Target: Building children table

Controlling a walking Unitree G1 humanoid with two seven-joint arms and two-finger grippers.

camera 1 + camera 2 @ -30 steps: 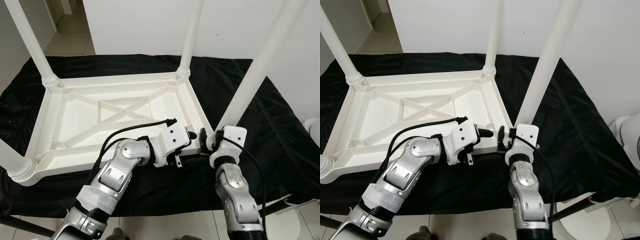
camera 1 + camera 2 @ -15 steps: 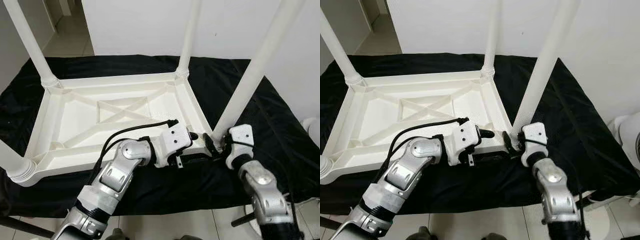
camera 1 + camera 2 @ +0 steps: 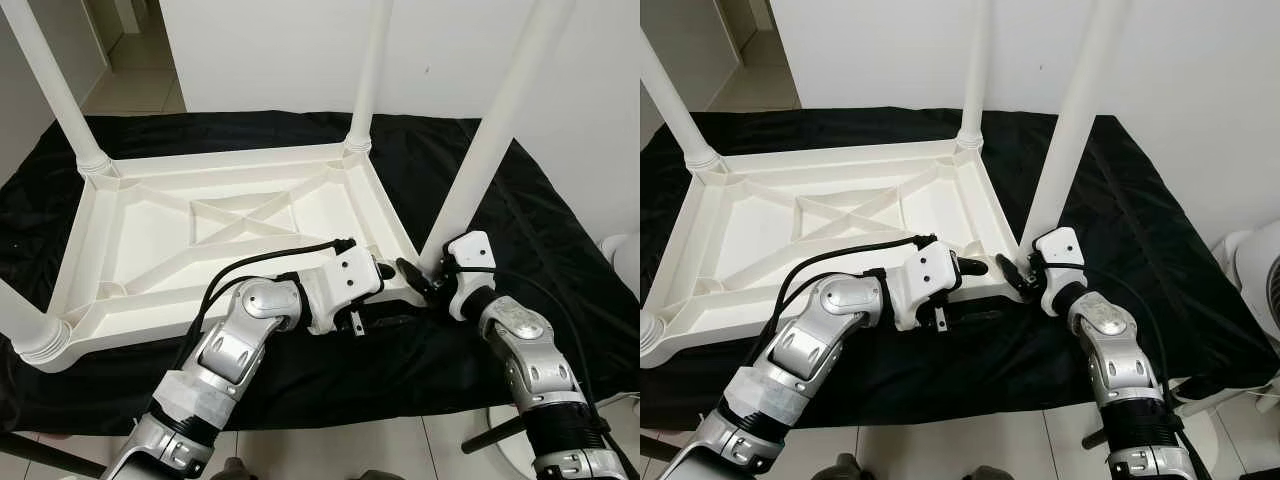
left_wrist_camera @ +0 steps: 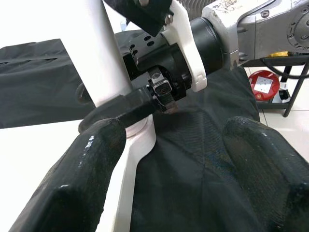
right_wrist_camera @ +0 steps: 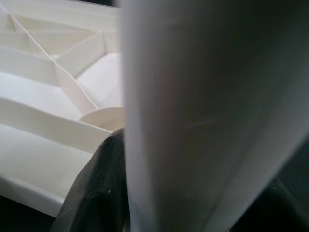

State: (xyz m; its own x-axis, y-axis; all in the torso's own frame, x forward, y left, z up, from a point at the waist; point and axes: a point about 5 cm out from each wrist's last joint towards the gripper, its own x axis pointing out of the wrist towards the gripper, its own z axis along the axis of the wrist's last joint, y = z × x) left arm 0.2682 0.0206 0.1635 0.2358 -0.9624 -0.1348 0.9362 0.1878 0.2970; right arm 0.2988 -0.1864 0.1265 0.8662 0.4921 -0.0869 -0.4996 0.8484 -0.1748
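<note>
Lying upside down on a black cloth (image 3: 520,200) over pale tiled floor (image 3: 140,85), white wall behind: white children's table (image 3: 200,215), legs pointing up. Right gripper (image 3: 422,280) pinching the base of the near-right leg (image 3: 480,160). Left gripper (image 4: 169,159) spread wide, close beside that corner, gripping nothing.

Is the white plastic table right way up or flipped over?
Flipped over. The white plastic table lies top-down on the black cloth, ribbed underside showing, legs pointing up. The right gripper holds the near-right leg.
</note>
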